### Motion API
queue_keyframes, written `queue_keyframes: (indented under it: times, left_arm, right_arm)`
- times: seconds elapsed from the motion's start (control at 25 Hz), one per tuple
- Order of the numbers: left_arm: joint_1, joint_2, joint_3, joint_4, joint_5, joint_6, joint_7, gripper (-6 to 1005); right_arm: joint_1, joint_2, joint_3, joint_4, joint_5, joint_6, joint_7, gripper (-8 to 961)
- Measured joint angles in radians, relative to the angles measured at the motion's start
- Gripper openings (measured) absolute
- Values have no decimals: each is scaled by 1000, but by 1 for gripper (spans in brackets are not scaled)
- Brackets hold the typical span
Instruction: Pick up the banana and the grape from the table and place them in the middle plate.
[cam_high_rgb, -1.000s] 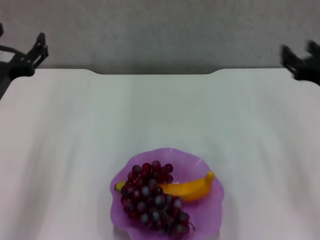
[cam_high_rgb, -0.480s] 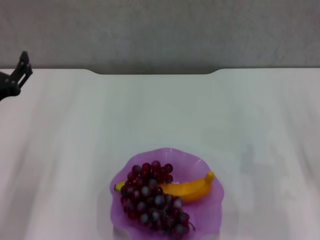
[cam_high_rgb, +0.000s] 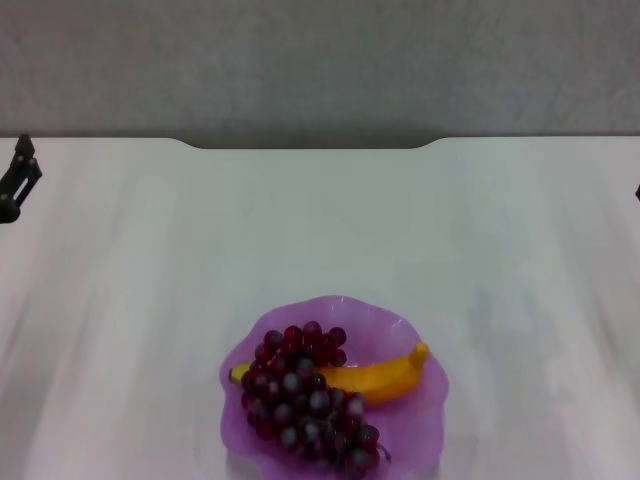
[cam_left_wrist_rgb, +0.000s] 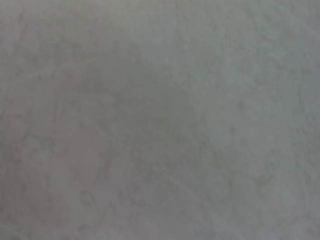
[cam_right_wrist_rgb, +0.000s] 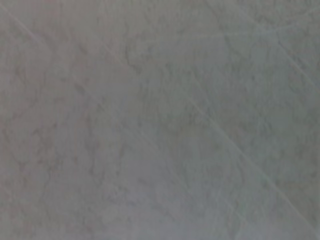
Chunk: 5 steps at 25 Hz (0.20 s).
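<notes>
The purple scalloped plate (cam_high_rgb: 420, 420) sits near the front edge of the white table (cam_high_rgb: 320, 230), in the middle. The yellow-orange banana (cam_high_rgb: 385, 377) lies in the plate. The bunch of dark red-purple grapes (cam_high_rgb: 300, 395) lies in the plate too, resting over the banana's left end. My left gripper (cam_high_rgb: 17, 180) shows only as a small black part at the far left edge of the head view, far from the plate. Only a dark sliver of my right gripper (cam_high_rgb: 637, 192) shows at the far right edge. Both wrist views show nothing but a plain grey surface.
The table's far edge has a shallow notch (cam_high_rgb: 310, 146), with a grey wall behind it. Bare white tabletop lies around the plate on all sides.
Both arms have drawn outward: the left gripper has moved left and lower, nearly out of view, and the right gripper has left the top right. The fruit and plate have not moved.
</notes>
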Motion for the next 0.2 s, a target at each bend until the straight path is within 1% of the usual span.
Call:
queue_keyframes:
  times: [0.2]
  left_arm:
    - [0, 1, -10, 3, 0, 1, -27, 876]
  right_arm:
    - [6, 0, -1, -2, -2, -4, 0, 607]
